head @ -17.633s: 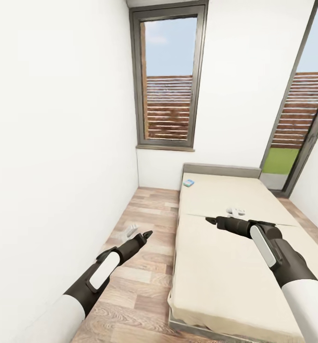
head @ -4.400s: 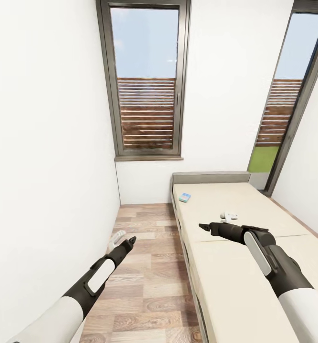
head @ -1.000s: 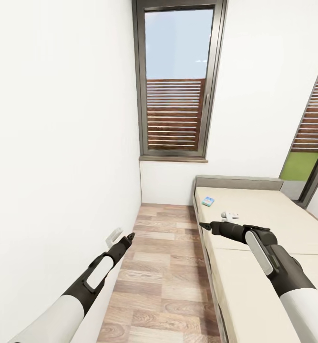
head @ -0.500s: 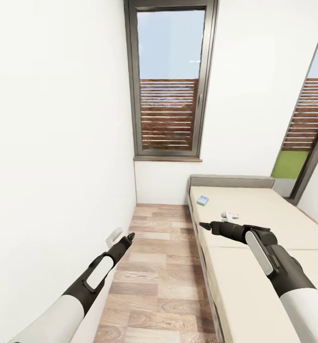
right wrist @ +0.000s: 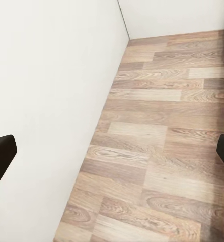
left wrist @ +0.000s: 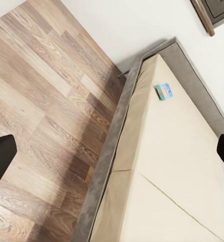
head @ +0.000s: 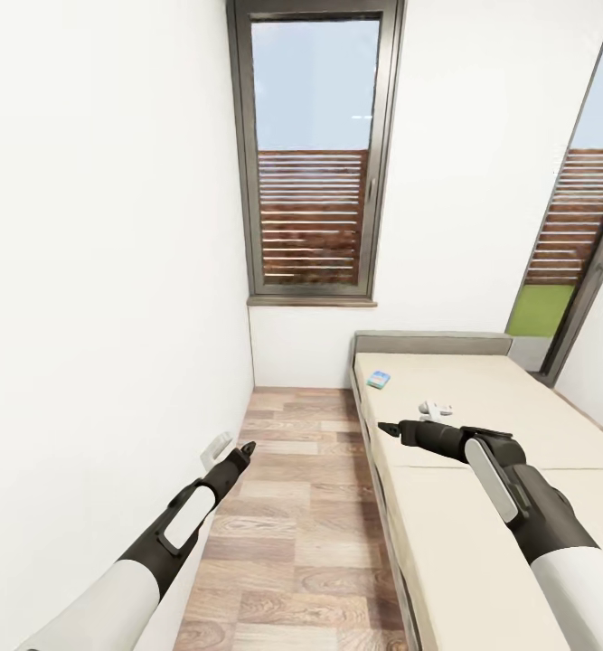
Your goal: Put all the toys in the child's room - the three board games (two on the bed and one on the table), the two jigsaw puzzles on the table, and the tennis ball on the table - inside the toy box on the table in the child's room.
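So the robot's in a narrow strip of wood-plank floor (head: 310, 506) between a white wall (head: 102, 271) and the bed (head: 482, 506), facing a tall dark-framed window (head: 312, 154). The bed has a beige mattress and a low grey headboard (head: 432, 343). Up near the headboard end there's a small flat blue-ish box (head: 379, 380) lying on the mattress, probably one of the board games, and the left wrist view catches it too (left wrist: 164, 91), close to the mattress edge. A bit nearer there's a small white thing (head: 435, 410) that's part of the robot's own right wrist. The left gripper (head: 244, 449) hangs over the floor by the wall, and the right gripper (head: 387, 429) sits over the bed's near edge. Both wrist views show the fingertips spread wide at the picture's edges with nothing between them, so both are wide open and empty.
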